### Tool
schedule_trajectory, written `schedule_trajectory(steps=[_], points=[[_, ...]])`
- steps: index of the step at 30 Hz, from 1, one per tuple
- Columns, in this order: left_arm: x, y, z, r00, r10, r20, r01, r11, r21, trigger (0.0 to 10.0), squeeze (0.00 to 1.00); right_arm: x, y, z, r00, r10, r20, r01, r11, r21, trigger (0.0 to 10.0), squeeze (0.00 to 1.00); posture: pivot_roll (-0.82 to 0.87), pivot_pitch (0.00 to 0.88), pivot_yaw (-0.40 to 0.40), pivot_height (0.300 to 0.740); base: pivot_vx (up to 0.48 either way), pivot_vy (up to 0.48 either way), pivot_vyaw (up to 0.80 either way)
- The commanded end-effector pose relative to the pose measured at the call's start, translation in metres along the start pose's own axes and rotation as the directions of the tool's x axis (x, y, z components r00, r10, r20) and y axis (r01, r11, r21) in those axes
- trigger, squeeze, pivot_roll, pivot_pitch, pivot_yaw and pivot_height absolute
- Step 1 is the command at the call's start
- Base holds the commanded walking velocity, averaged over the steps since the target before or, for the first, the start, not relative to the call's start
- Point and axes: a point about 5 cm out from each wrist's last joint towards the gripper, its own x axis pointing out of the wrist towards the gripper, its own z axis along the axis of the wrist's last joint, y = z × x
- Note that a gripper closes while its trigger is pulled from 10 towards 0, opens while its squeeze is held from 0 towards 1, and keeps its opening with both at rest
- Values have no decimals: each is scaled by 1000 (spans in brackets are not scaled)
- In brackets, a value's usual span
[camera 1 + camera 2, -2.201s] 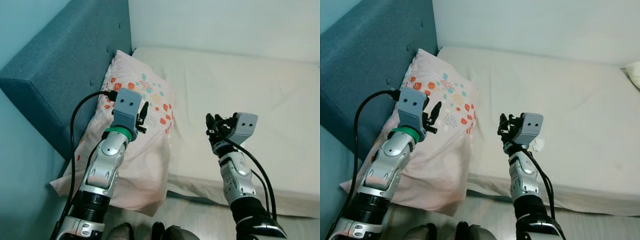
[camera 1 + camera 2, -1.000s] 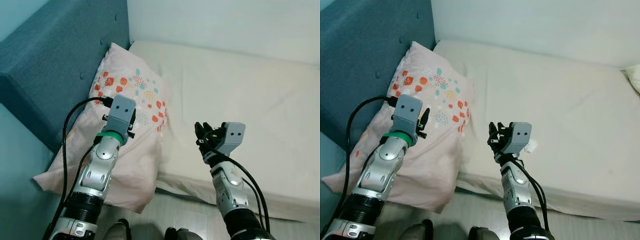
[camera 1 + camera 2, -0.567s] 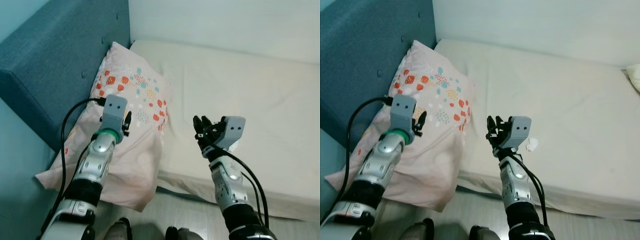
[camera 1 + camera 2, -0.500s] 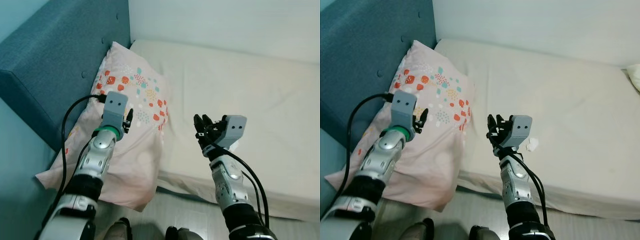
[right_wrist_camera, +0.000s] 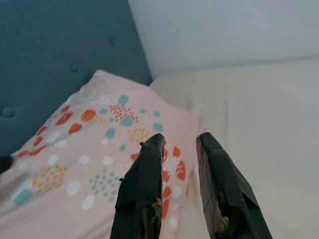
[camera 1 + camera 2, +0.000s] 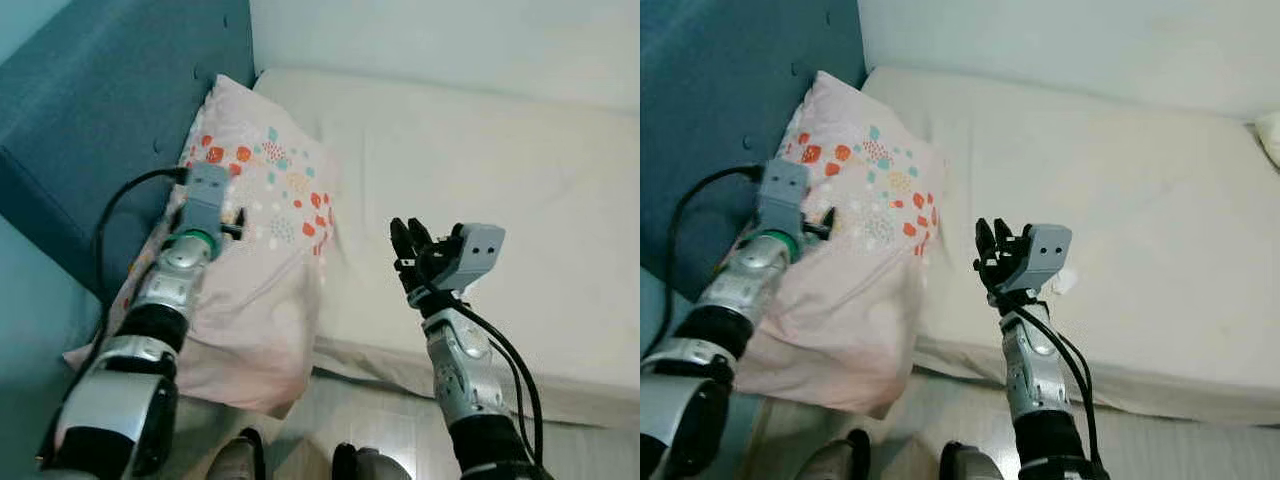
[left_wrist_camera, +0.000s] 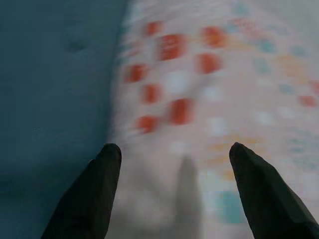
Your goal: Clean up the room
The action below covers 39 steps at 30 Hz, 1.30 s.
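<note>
Silver arms, black cables, grey wrist boxes, black-fingered left claw [image 6: 236, 216].

Both head cameras look down at a pillow [image 6: 265, 200] on a bed [image 6: 480, 170]. The left wrist camera sits close over the pillow. The right wrist camera views it from farther off.

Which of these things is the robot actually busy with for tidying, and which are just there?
Part of the job:
- pink patterned pillow, hanging over the bed's edge
- left hand, open, just above the pillow
- small white scrap on the mattress

Just there:
- mattress
- blue headboard
- right hand, raised, holding nothing
</note>
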Motion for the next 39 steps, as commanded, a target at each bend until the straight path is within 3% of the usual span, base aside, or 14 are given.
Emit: schedule_trajectory(steps=[1, 5, 8, 9, 10, 15, 22, 26, 30, 34, 35, 37, 38, 39], points=[[-1, 5, -11, 999, 13, -41, -14, 1000, -23, 10000, 1000, -4, -2, -1, 1000, -13, -7, 13, 1000, 13, 10000, 0, 44, 203, 44, 740, 0, 0, 0], [-11, 42, -45, 988, 70, -138, -89, 987, -136, 10000, 1000, -16, -36, -2, 989, -145, -44, 141, 988, -68, 10000, 0, 45, 216, 32, 740, 0, 0, 0], [-13, 45, -53, 984, 31, -177, -65, 980, -187, 10000, 1000, -27, -51, -5, 976, -205, -75, 196, 974, -112, 10000, 0, 42, 224, 30, 740, 0, 0, 0], [-13, 45, -56, 982, 5, -191, -44, 979, -201, 10000, 694, -34, -60, -8, 966, -241, -98, 225, 963, -150, 10000, 0, 36, 235, 32, 740, 0, 0, 0], [-14, 44, -59, 978, -25, -207, -22, 974, -224, 10000, 16, -42, -69, -12, 951, -281, -127, 256, 949, -186, 10000, 0, 29, 242, 36, 740, 0, 0, 0], [-14, 44, -61, 975, -39, -219, -16, 970, -243, 10000, 0, -56, -84, -17, 921, -357, -159, 315, 919, -239, 10000, 0, 19, 249, 40, 740, 0, 0, 0], [-11, 36, -51, 989, 55, -135, -52, 998, 23, 10000, 0, -58, -84, -18, 921, -361, -146, 328, 921, -211, 10000, 0, 9, 272, 57, 740, 0, 0, 0], [-12, 28, -56, 988, 75, -132, -39, 964, 261, 10000, 0, -53, -75, -18, 930, -341, -140, 311, 930, -197, 10000, 0, 12, 278, 60, 740, 0, 0, 0], [-17, 22, -68, 982, 86, -168, -31, 952, 306, 10000, 0, -52, -71, -19, 933, -334, -136, 307, 933, -185, 10000, 0, 12, 285, 63, 740, 0, 0, 0], [-19, 16, -77, 973, 60, -221, -6, 971, 238, 10000, 0, -52, -69, -19, 934, -332, -135, 306, 935, -181, 10000, 0, 12, 285, 63, 740, 0, 0, 0], [-25, 1, -94, 938, -26, -347, 15, 999, -35, 10000, 0, -51, -67, -19, 936, -327, -134, 302, 937, -178, 10000, 0, 12, 285, 61, 740, 0, 0, 0], [-25, 1, -94, 938, -26, -347, 15, 999, -35, 10000, 0, -51, -67, -19, 936, -327, -134, 302, 937, -178, 10000, 0, 12, 285, 61, 740, 0, 0, 0], [-27, -6, -98, 924, -70, -376, 16, 989, -145, 10000, 0, -51, -66, -19, 936, -325, -134, 300, 937, -177, 10000, 0, 12, 285, 61, 740, 0, 0, 0], [-27, -6, -98, 924, -70, -376, 16, 989, -145, 10000, 0, -51, -66, -19, 936, -325, -134, 300, 937, -177, 10000, 0, 12, 285, 61, 740, 0, 0, 0]])
